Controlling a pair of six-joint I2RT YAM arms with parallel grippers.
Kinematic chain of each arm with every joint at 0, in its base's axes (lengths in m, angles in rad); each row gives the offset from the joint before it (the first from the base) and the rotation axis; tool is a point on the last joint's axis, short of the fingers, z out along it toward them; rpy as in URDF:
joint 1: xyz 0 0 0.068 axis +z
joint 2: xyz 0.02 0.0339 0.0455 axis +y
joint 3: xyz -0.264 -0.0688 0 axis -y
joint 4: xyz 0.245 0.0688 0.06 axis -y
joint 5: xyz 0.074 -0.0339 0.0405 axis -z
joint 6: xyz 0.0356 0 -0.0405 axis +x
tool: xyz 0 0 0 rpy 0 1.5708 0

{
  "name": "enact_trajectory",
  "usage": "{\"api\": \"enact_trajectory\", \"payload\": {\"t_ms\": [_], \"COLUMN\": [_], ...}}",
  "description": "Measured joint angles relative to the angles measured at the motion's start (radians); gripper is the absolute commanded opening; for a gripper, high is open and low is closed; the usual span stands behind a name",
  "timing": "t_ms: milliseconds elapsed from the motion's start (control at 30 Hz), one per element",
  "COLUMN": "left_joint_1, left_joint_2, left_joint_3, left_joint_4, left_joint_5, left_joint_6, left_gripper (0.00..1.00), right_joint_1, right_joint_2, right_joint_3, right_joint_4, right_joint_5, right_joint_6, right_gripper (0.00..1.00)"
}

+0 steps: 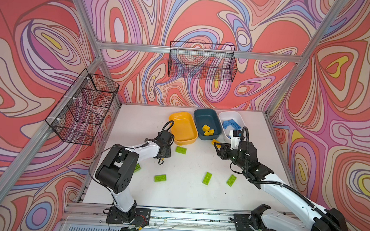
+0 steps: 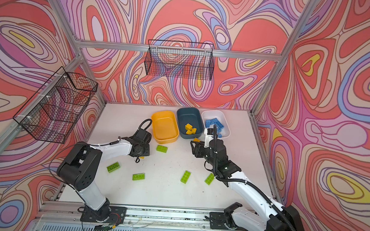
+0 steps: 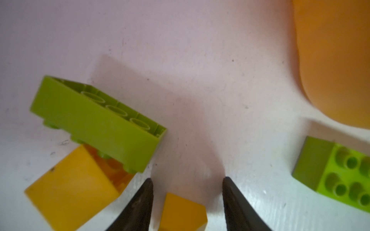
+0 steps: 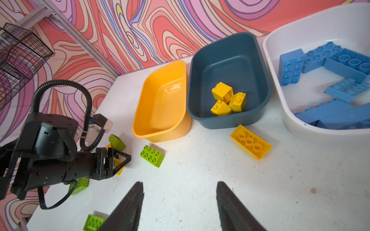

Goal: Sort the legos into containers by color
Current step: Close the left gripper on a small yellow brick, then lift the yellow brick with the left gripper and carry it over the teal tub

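Left gripper (image 3: 187, 178) straddling yellow brick (image 3: 183, 212), right gripper (image 4: 179, 182) hovering, jaws apart

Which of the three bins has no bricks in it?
The yellow bin, on the left of the row, is bare inside; the dark blue bin holds yellow bricks and the white bin holds blue bricks.

One orange bin (image 1: 182, 127); dark teal bin (image 1: 204, 117) holding yellow bricks (image 1: 206, 129); white bin (image 1: 224, 114) holding blue bricks (image 1: 229, 124); lime-green bricks (image 1: 180, 149) on the white table (image 1: 185, 198); walls (image 1: 209, 15) swirl red, pink, lilac.
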Motion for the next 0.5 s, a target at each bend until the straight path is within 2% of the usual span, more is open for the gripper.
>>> {"api": "enact_trajectory", "payload": {"t_ms": [200,367,500], "left_joint_1": [-0.001,-0.001,-0.001], "left_joint_2": [-0.039,-0.038,-0.028], "left_joint_3": [-0.041,-0.041,-0.032], "left_joint_4": [0.0,0.0,0.002], "left_joint_5": [0.009,0.009,0.01], "left_joint_6": [-0.002,-0.002,-0.002], "left_gripper": [0.49,0.39,0.37], "right_joint_1": [0.0,0.0,0.0], "right_joint_2": [0.0,0.0,0.0], "right_joint_3": [0.0,0.0,0.0], "right_joint_4": [0.0,-0.001,-0.001], "right_joint_5": [0.0,0.001,0.004], "right_joint_6": [0.0,-0.001,-0.003], "right_gripper": [0.61,0.61,0.61]}}
